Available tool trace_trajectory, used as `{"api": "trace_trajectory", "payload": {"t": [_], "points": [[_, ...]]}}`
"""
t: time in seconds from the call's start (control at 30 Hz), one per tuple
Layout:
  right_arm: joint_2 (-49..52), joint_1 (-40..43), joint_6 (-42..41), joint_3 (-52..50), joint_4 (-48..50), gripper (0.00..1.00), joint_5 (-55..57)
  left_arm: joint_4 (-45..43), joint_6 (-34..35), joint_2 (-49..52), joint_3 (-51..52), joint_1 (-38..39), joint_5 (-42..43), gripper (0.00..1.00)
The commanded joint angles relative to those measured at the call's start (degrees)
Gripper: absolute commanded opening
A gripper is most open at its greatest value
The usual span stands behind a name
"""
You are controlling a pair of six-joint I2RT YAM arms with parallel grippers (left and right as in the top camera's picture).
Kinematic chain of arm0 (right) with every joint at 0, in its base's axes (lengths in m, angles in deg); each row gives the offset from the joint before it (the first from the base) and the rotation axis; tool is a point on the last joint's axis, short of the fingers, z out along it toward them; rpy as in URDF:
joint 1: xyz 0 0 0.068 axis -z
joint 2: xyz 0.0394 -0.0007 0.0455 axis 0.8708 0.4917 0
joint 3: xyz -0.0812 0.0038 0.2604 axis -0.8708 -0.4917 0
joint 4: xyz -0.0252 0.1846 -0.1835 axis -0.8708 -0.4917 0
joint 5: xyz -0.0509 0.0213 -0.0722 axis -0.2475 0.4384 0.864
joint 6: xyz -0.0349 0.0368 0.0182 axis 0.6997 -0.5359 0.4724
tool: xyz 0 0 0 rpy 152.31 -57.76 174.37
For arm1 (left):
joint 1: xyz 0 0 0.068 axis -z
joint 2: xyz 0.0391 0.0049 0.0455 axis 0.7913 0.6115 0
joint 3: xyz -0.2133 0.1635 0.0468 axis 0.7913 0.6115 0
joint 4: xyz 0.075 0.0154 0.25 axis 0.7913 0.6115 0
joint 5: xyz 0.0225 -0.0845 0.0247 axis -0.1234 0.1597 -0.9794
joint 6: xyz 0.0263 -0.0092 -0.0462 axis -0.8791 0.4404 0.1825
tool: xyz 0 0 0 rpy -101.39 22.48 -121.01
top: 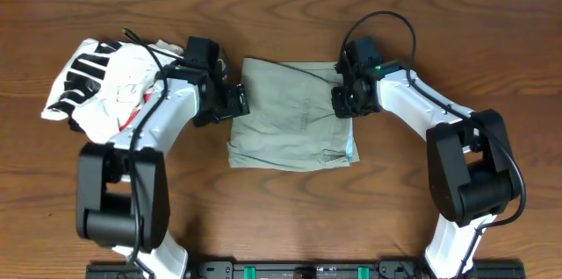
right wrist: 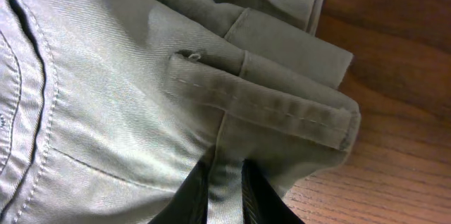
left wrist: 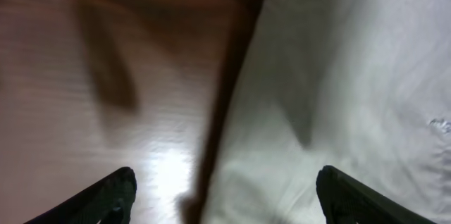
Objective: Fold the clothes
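The clothes (top: 294,112) look folded to us; left tool (left wrist: 225,182) at nine o'clock released, right tool (right wrist: 225,185) at three o'clock grasping them, release pending.

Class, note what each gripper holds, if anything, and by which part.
Right gripper: the shorts, pinched by a fabric fold at their edge. Left gripper: open, holding nothing.

Left wrist view blurred, with glare on the table (left wrist: 165,171).
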Motion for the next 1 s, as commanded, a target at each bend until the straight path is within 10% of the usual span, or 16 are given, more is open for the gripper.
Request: {"api": "trace_trajectory", "payload": {"t": [0.0, 0.67, 0.97], "points": [[2.6, 1.0, 2.1, -1.5, -1.1, 0.16, 5.9, -2.0, 2.1, 3.2, 0.4, -0.2, 7.7, 0.84], [2.6, 1.9, 3.0, -1.5, -1.4, 0.16, 6.3, -8.0, -3.6, 17.1, 0.4, 0.4, 20.4, 0.67], [2.5, 1.9, 3.0, -1.5, -2.0, 0.16, 6.2, -10.1, -3.5, 17.7, 0.4, 2.6, 22.0, 0.19]]}}
